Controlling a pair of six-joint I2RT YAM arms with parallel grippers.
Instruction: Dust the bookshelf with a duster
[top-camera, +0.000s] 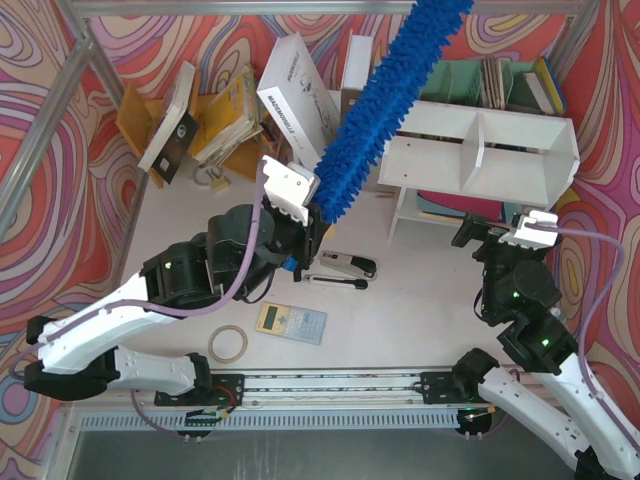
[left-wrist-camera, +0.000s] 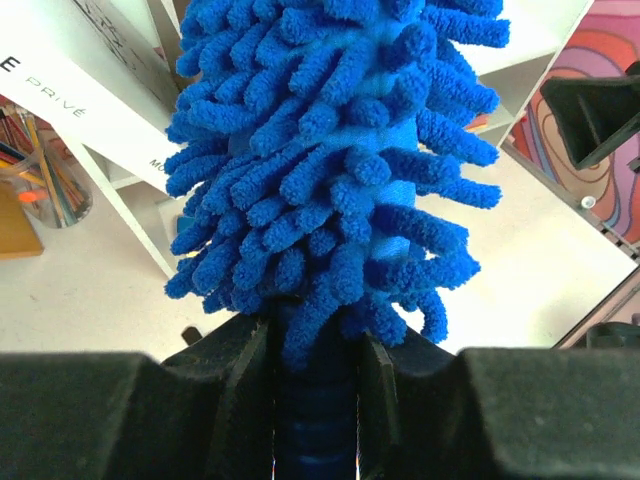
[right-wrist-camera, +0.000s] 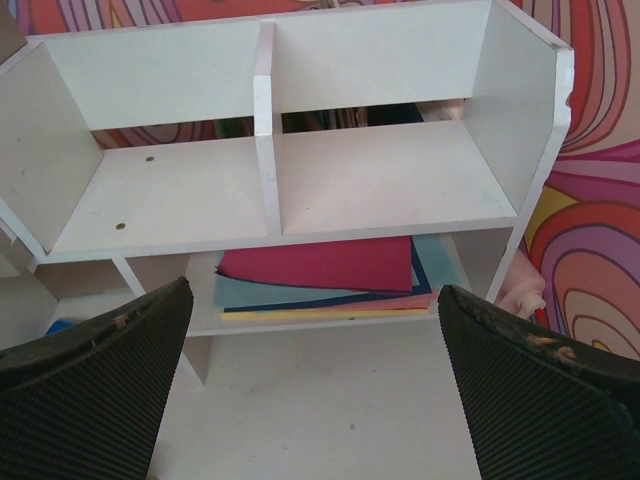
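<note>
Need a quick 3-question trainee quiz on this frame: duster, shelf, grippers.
1. True or false: the left gripper is shut on the duster, just below its fluffy head.
2. Which gripper is open and holds nothing? A) left gripper B) right gripper
3. Fill in: the coloured sheets lie on the ____ level of the bookshelf.

Key: 1 true; 2 B; 3 lower.
</note>
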